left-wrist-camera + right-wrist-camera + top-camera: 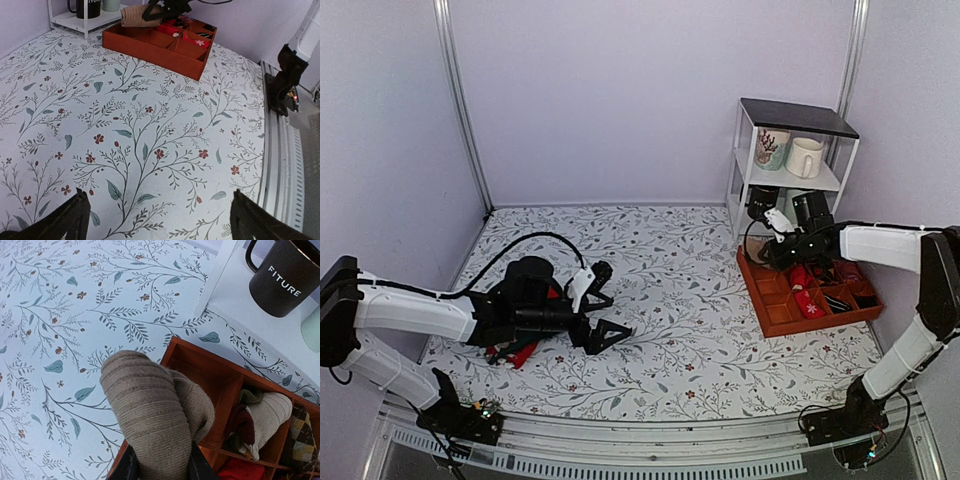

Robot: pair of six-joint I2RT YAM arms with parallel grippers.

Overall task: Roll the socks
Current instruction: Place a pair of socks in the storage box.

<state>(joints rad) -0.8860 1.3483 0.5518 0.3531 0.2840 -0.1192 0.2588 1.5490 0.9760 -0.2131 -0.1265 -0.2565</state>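
Note:
The socks (pixel 150 410) are a tan-brown knit roll, fist-sized. My right gripper (pixel 162 469) is shut on the roll, its dark fingers (pixel 127 467) on both sides. It holds the roll above the far left corner compartment of the orange-red tray (pixel 200 365), partly over the tray's edge. The left wrist view shows the roll (pixel 135 16) in the distance above the tray (pixel 155 45). In the top view my right gripper (pixel 775 243) is at the tray's (pixel 775 312) far left corner. My left gripper (pixel 613 320) is open and empty, well above the floral cloth; its fingertips (pixel 75 215) frame bare cloth.
Beige (pixel 267 412), patterned (pixel 302 432) and red (pixel 800 278) rolled socks fill other tray compartments. A white shelf (pixel 790 178) with mugs stands behind the tray; a black mug (pixel 282 275) is close. Red and dark green socks (pixel 520 352) lie under my left arm.

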